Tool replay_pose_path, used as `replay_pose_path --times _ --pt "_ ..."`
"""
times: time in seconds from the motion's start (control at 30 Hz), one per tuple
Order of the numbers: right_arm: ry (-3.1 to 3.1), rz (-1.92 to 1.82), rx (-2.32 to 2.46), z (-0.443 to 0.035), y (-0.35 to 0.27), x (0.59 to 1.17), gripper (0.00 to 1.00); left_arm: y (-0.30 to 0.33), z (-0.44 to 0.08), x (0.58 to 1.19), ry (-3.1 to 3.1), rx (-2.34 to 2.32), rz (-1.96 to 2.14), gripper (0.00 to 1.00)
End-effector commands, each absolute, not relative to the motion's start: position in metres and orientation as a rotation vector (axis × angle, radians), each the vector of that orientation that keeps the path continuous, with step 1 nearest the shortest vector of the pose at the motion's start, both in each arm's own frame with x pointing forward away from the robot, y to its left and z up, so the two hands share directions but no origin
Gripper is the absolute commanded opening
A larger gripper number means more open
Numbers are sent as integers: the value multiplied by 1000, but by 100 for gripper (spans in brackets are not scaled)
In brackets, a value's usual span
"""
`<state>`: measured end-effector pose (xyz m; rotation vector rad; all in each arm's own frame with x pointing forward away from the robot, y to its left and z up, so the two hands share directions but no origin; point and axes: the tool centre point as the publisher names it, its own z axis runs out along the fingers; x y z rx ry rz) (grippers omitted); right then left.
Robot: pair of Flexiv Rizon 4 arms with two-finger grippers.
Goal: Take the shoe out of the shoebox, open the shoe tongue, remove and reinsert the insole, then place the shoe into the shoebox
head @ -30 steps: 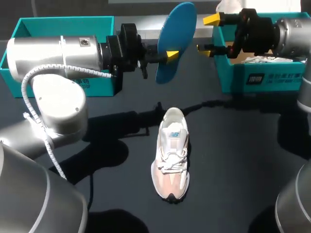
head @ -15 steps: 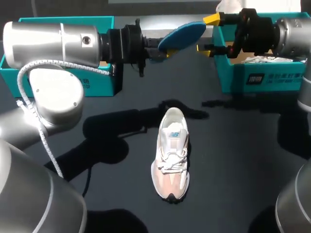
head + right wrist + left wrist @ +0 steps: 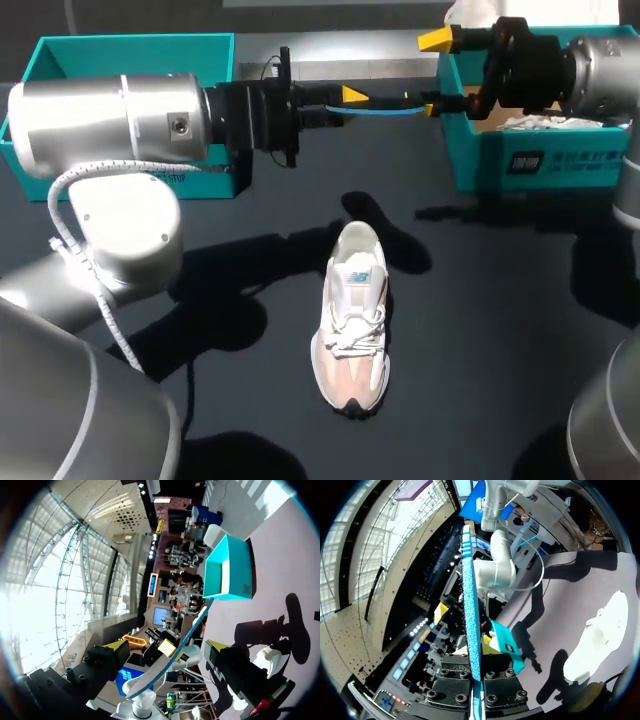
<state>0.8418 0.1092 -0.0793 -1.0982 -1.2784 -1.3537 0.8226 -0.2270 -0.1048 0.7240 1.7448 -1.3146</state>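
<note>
— What's the surface like?

— A dark tabletop (image 3: pixel 500 330). Your shoe (image 3: pixel 352 318) rests on it near the middle, sole down, toe toward the near edge, well apart from both teal boxes.

— And the insole?

— The blue insole (image 3: pixel 385 108) is up in the air over the far part of the table, lying flat, so the head view catches only its thin edge. Your left gripper (image 3: pixel 350 102) is clenched on one end. In the left wrist view the insole runs straight out from between the fingers.

— My right side?

— Your right gripper (image 3: pixel 433 72) is spread wide at the left end of the shoebox (image 3: pixel 580 165). The insole's free end reaches in between its fingers, close to the lower one. I cannot tell whether it touches.

— Anything else?

— A second teal box (image 3: pixel 130 42) sits at the far left, behind your left arm.
</note>
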Motion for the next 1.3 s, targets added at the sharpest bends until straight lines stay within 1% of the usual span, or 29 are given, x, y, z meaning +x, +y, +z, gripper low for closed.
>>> replay_pose_path --times 0.03,0.3,0.37,0.53,0.67,0.77,1.3 --pt "-1279 -1354 -1100 -80 110 841 100 -227 -109 820 1716 707 -1320 0" --pt "-1279 -1354 -1100 -80 110 841 100 -224 -111 821 1692 719 -1319 0" --pt "-1279 -1354 -1100 -80 110 841 100 -220 -116 821 1674 890 -1165 0" --pt "-1279 -1354 -1100 -80 110 841 100 -212 -121 825 1515 1109 -975 0" --pt "-1279 -1354 -1100 -80 110 841 100 -206 -121 832 1396 1123 -947 0" --pt "-1279 -1354 -1100 -80 110 841 100 -205 -120 835 1322 1232 -857 0" --pt "-1279 -1354 -1100 -80 110 841 100 -213 -113 844 1202 1197 -978 0"
